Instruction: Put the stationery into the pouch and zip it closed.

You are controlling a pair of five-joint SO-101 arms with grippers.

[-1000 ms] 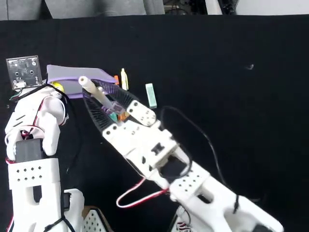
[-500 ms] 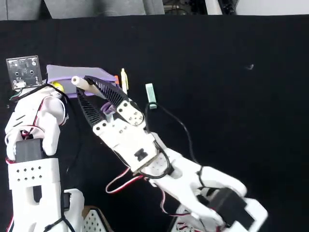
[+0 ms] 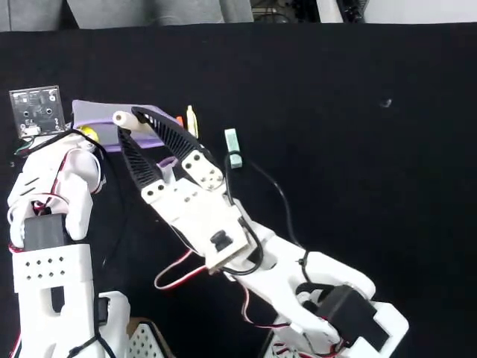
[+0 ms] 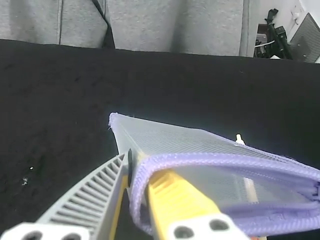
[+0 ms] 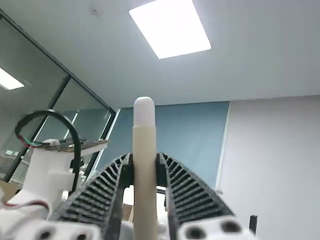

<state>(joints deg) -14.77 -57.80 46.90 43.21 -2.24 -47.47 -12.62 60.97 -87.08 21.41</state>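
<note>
My right gripper [image 3: 131, 124] squeezed a white pen [image 3: 121, 118] by the pouch [image 3: 97, 115]. My left gripper [image 4: 139, 168] pinched its edge. Wide table [image 3: 358, 112] stretched right.

The right pincer [image 3: 133, 123] and pen [image 3: 121, 118] hide part of the pouch [image 3: 95, 115].

Office: ceiling light panel [image 5: 170, 27], glass partition [image 5: 30, 115]

I see the lilac mesh pouch [image 3: 104, 118] at the surface's far left, its open edge pinched in the left gripper [image 4: 140, 168]. A cream marker [image 3: 125, 120] tilts over it, clamped between the right gripper [image 5: 145, 159] fingers. Just beside the pouch lies a small yellow stick [image 3: 191, 121], and near that a pale green bar [image 3: 234, 148].
</note>
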